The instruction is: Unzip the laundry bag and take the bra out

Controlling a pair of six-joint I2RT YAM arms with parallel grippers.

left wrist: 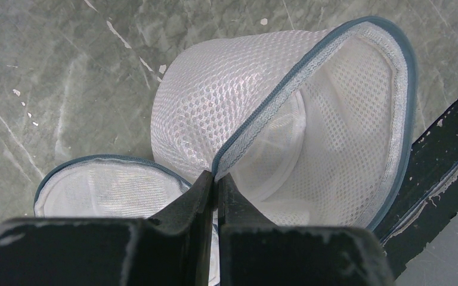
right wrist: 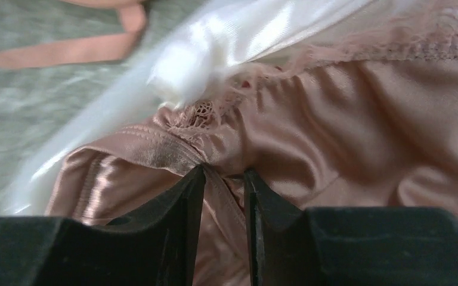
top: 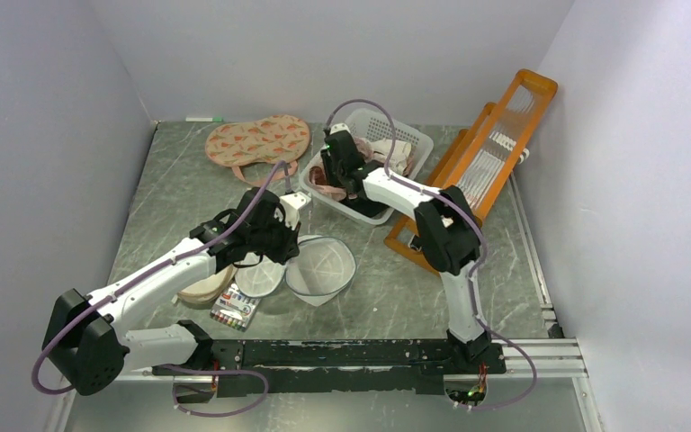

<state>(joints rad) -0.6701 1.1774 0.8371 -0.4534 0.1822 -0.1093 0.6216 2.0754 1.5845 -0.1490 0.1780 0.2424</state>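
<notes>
**Laundry bag** (left wrist: 310,119): white mesh with a blue-grey zipper rim. It lies on the bench (top: 387,288) by the left arm, unzipped, both halves gaping, nothing pink visible inside.

**Left end effector** (left wrist: 216,179): fingers pressed together on the bag's rim.

**Bra** (right wrist: 334,119): dusty-pink satin with lace trim, out of the bag, at the white basket (top: 418,144) toward the back.

**Right end effector** (right wrist: 223,176): pinching a fold of the bra.

**Step, as judged:** the last one, setting the bra down.

**Next move:** spread the right fingers and lift clear without snagging the lace.

**Writing:** none legible. The print on the small colourful box (top: 234,309) is too small to read.
</notes>
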